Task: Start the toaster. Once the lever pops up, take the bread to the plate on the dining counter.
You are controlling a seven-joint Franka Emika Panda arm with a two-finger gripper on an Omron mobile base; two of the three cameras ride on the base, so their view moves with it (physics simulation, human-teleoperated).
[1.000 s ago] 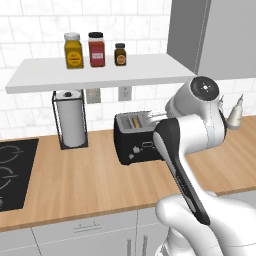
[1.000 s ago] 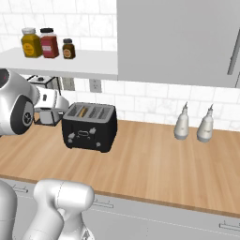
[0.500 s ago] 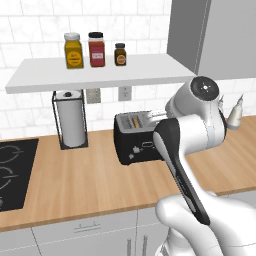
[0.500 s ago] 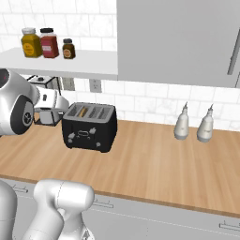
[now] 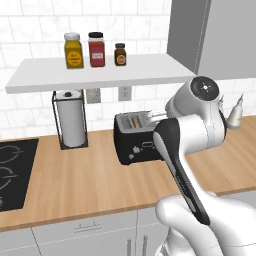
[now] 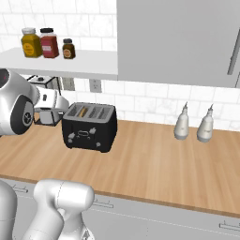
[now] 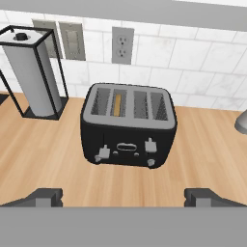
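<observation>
My gripper (image 7: 123, 197) hangs with its fingers wide apart, holding nothing. Just ahead and below it, the black boxy toaster (image 7: 128, 126) sits on the light-wood tabletop (image 7: 43, 149), the thin golden-brown bread slice (image 7: 117, 104) upright in a left slot.

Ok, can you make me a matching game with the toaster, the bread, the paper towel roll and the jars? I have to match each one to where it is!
Things:
1. toaster
2. bread
3. paper towel roll
4. jars

Places:
A. up on the white shelf
B. standing in a black wire holder
C. down in a toaster slot
D. on the wooden counter, below the wall outlet

Pairs: 1-D, 2-C, 3-B, 4-A
</observation>
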